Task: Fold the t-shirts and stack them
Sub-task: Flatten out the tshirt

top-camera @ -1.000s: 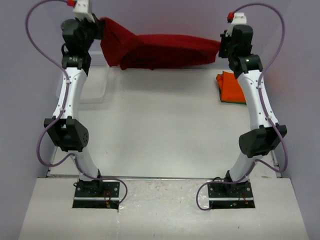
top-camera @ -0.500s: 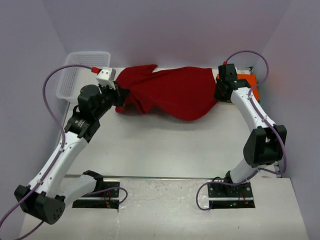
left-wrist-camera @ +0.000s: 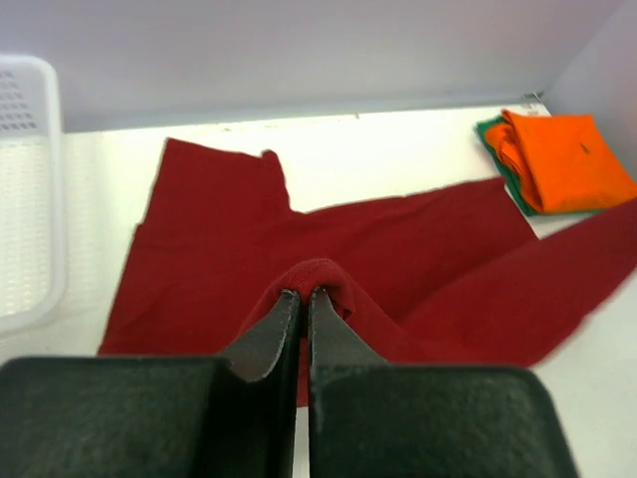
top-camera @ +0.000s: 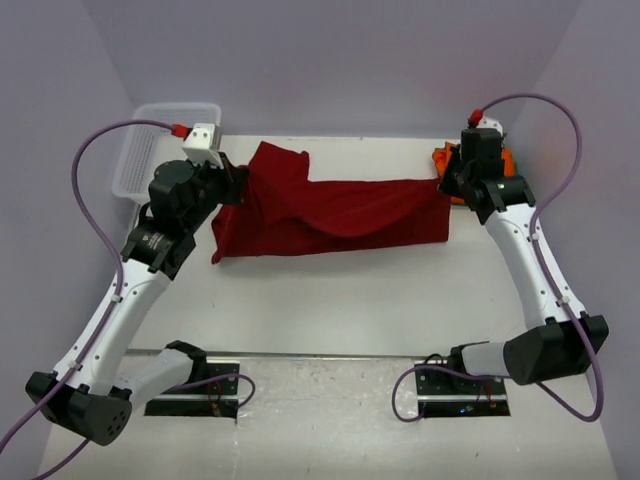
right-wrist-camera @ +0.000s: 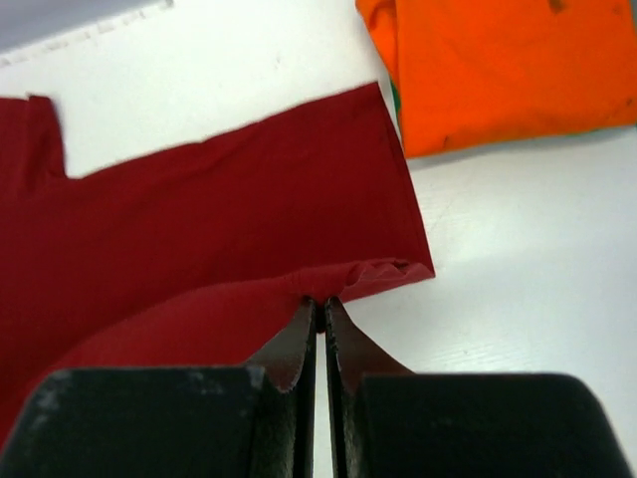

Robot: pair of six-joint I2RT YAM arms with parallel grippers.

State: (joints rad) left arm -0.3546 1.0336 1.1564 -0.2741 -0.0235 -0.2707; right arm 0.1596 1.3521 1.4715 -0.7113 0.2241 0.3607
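A dark red t-shirt (top-camera: 330, 215) lies spread across the far half of the table, its upper layer lifted at both ends. My left gripper (left-wrist-camera: 303, 295) is shut on a pinch of the red cloth (left-wrist-camera: 418, 259) at its left end (top-camera: 235, 185). At the right end my right gripper (right-wrist-camera: 320, 302) is shut on the red shirt's edge (right-wrist-camera: 199, 219), near its corner (top-camera: 445, 185). A folded bright orange t-shirt (right-wrist-camera: 508, 65) lies at the far right on a green one, of which only an edge (left-wrist-camera: 498, 149) shows.
A white mesh basket (top-camera: 150, 145) stands at the far left corner, its rim (left-wrist-camera: 45, 199) close beside the red shirt. The purple back and side walls close in the table.
Both arms have come down from high up and lowered the red shirt onto the table. It hung stretched between them; now it lies mostly flat, with both grips kept.
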